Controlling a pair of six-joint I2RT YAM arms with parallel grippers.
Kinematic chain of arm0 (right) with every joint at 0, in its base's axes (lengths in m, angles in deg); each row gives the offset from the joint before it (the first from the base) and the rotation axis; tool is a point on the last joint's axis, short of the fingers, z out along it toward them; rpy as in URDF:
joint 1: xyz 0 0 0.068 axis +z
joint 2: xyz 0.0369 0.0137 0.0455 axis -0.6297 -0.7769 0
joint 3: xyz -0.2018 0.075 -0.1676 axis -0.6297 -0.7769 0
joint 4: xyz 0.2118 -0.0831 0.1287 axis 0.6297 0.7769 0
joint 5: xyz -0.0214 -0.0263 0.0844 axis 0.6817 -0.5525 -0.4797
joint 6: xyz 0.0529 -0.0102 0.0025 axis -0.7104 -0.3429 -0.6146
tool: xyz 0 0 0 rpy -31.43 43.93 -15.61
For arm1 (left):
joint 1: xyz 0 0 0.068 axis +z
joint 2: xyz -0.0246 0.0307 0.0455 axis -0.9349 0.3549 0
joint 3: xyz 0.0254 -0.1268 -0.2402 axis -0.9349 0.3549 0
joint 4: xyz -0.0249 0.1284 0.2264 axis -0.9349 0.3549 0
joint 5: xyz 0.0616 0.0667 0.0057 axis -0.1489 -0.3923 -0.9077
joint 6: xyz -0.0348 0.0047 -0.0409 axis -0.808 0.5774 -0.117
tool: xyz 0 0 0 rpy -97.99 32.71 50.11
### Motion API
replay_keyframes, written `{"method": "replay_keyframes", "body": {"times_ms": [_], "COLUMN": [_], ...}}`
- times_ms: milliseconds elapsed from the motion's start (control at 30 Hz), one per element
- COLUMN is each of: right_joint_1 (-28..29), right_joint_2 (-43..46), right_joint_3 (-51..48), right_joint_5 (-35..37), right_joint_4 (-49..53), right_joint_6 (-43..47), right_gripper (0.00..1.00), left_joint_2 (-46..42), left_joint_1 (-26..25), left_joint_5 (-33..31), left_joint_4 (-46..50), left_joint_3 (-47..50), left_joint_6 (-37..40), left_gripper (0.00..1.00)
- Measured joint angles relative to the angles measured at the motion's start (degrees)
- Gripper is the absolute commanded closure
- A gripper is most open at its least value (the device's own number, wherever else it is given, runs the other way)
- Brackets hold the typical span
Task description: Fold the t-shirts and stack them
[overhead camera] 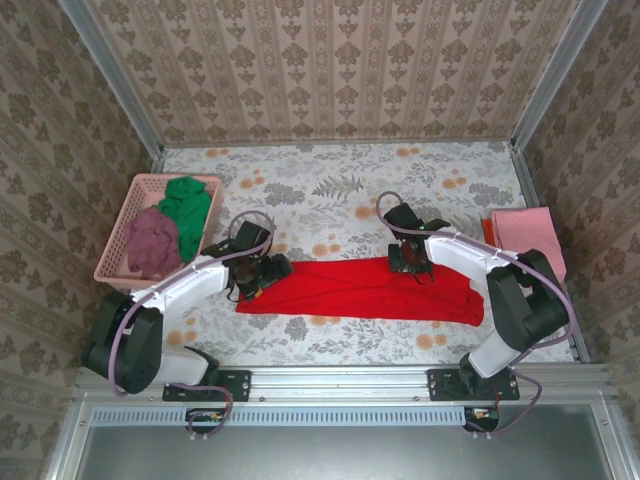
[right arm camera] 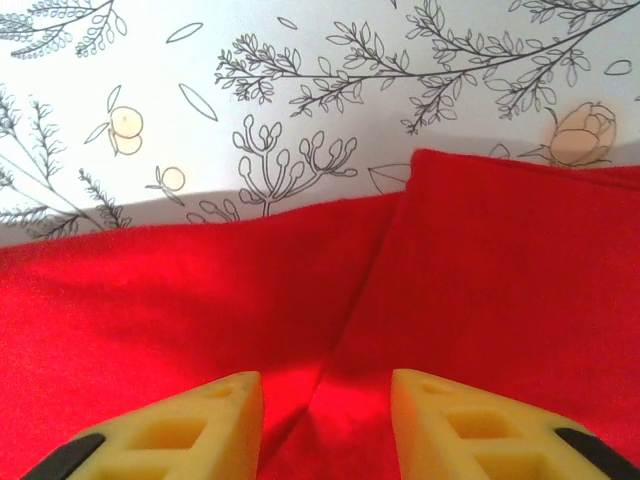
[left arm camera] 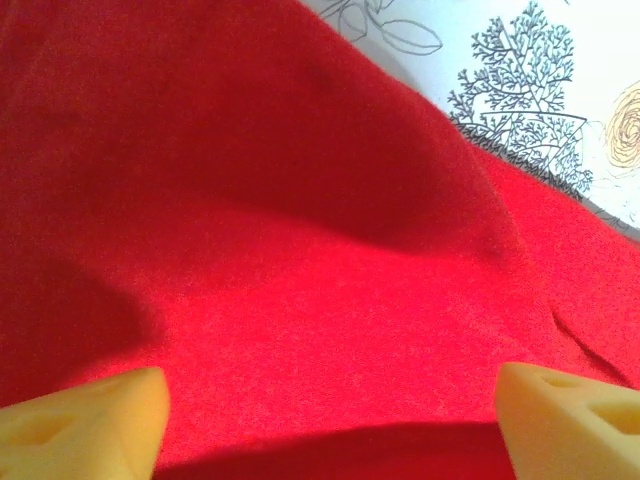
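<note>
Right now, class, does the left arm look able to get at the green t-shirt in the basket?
Probably yes: the green t-shirt lies uncovered in the pink basket on that arm's side, nothing between, and the left gripper is open, holding nothing.

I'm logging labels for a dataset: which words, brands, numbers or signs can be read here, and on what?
None can be read. The red t-shirt, the folded pink t-shirt, the pink basket and the floral table cover show no print, tag or lettering.
</note>
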Motion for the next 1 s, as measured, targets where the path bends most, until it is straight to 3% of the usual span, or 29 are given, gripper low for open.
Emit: {"method": "replay_keyframes", "body": {"times_ms": [167, 267, 367, 767, 1000], "right_joint_1": [-0.3, -0.4, -0.5, 0.0, 3.6], "right_joint_2": [-3.5, -3.8, -3.8, 6.3, 9.8], "right_joint_3": [0.2, 0.2, 0.2, -2.7, -4.9], "right_joint_5": [0.2, 0.3, 0.6, 0.7, -0.1], "right_joint_4": [-1.1, -1.2, -1.4, -1.6, -1.6], "right_joint_6": [0.1, 0.2, 0.4, 0.4, 0.7], "right_gripper": [0.73, 0.83, 1.0, 1.0, 1.0], "left_joint_2": [0.0, 0.0, 0.0, 0.0, 0.0], "left_joint_1": [-0.2, -0.4, -0.6, -0.6, -0.6], "left_joint_5": [0.0, 0.0, 0.0, -1.2, -1.5], "left_joint_4": [-0.7, -0.8, -1.1, -1.2, -1.1], "left_joint_3": [0.8, 0.9, 1.0, 1.1, 1.1], "left_joint_6": [-0.6, -0.6, -0.6, 0.1, 0.7], "left_gripper": [0.08, 0.08, 0.08, 0.08, 0.08]}}
